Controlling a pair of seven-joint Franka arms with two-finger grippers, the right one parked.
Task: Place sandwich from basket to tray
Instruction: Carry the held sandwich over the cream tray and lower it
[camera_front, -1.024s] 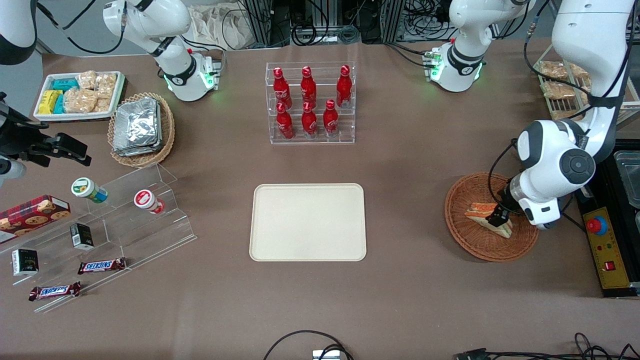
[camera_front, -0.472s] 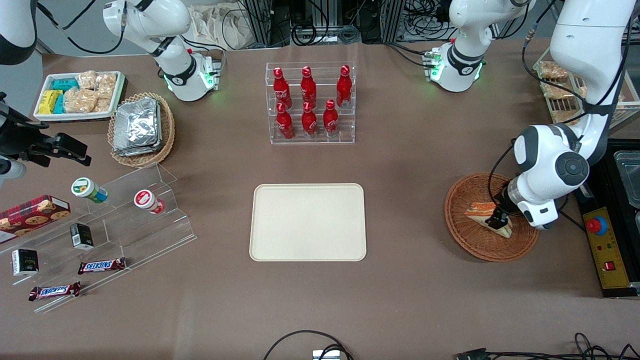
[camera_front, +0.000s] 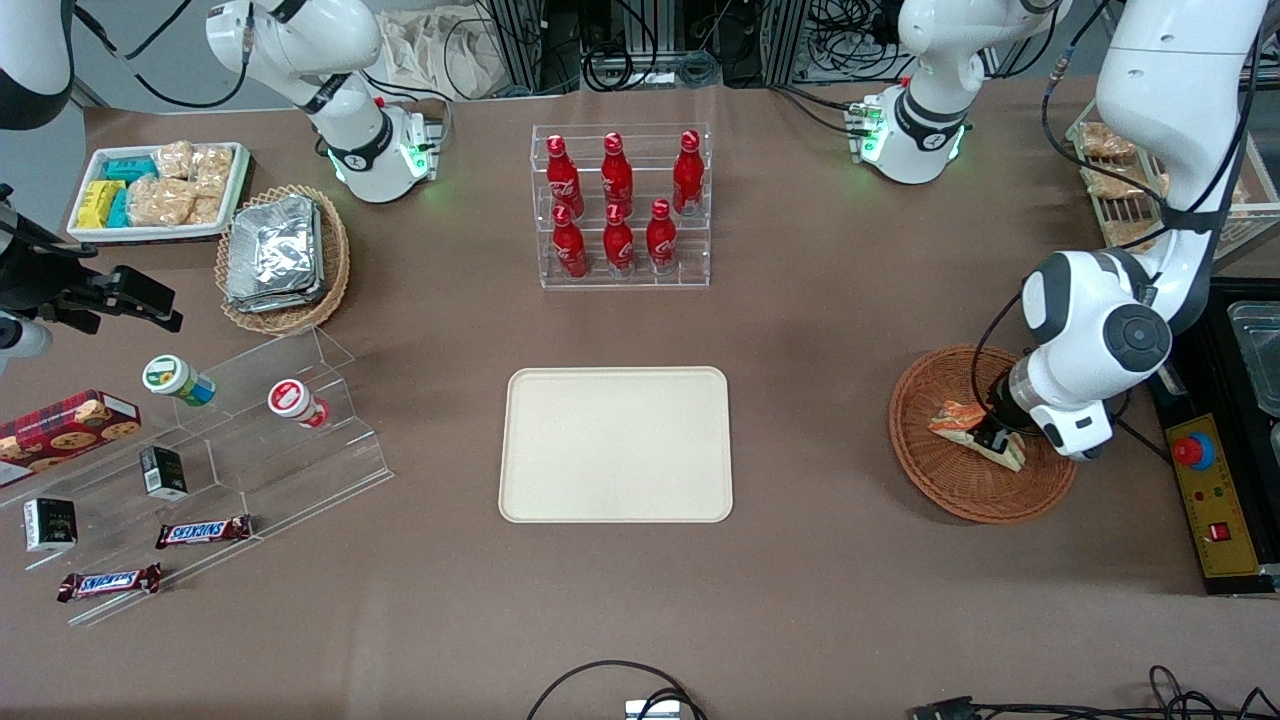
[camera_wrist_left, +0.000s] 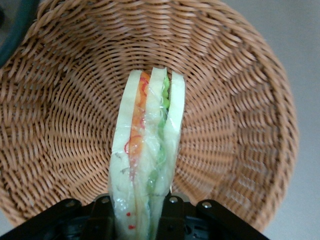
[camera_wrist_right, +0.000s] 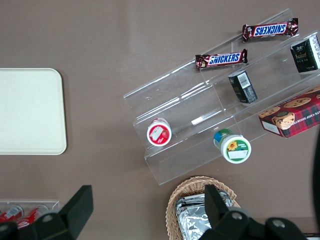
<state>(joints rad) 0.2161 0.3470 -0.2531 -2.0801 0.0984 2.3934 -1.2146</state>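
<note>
- We have our gripper (camera_front: 993, 437) squeezed onto the sandwich (camera_front: 962, 420), which is over the basket (camera_front: 925, 468), maybe just lifted.
- The tray (camera_front: 616, 444) has nothing on it, so we must carry the sandwich there.
- The sandwich stands on edge, long side pointing out from our fingers (camera_wrist_left: 102, 216).

The working arm (camera_front: 1160, 90) is built of glossy white, rounded shells joined by dark grey bands, with a round dark grey cap (camera_front: 1140, 340) on the bulbous wrist joint. Black cables run along its links. Its round white base (camera_front: 915, 135) glows green. The small black pincer (camera_front: 990, 437) hangs under the wrist, above the reddish-brown basket.
</note>
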